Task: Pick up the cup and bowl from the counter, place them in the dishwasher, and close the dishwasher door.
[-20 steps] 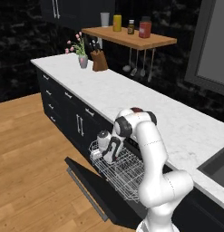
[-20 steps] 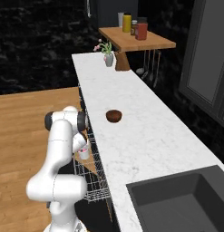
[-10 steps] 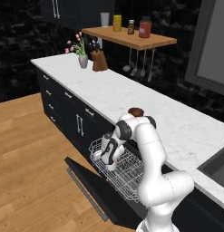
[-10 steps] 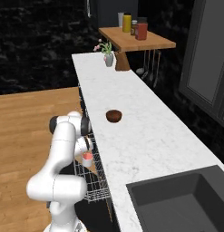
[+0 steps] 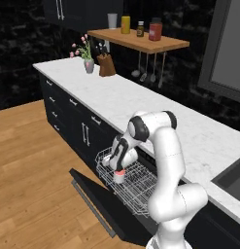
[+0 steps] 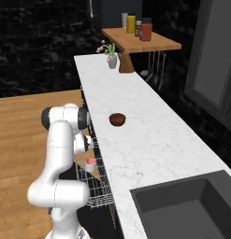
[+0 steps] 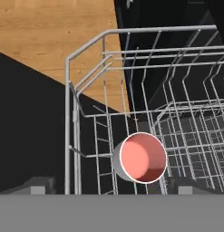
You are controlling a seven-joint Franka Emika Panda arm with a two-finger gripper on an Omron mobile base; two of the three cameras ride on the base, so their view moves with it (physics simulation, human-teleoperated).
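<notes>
At the center of the left base view we see the gripper (image 5: 119,168) lowered over the pulled-out white wire rack (image 5: 136,187), its 2 fingers spread apart with the cup (image 5: 119,176) standing just beneath them, apparently free of both. In the hand view the 2 dark fingertips (image 7: 38,186) sit far apart at the bottom corners, and the cup (image 7: 141,157) shows between them as a white cylinder with a coral top, upright inside the rack (image 7: 104,90) near its front left corner. The right base view puts the same cup (image 6: 90,164) at the left of center, in the rack beside the counter's edge, with the white arm (image 6: 61,154) bent over it. The dishwasher door (image 5: 104,206) lies dropped open below the rack in the lower middle of the left base view, its grey bar handle (image 5: 92,208) along the outer edge above the wooden floor (image 5: 34,185). The bowl (image 6: 117,119), dark reddish-brown, rests on the marble counter (image 6: 149,140) at the center of the right base view, well apart from the rack. A wooden shelf (image 6: 140,42) with 4 containers sits in the upper middle, and a small flower pot (image 6: 112,60) stands on the counter's far end.
</notes>
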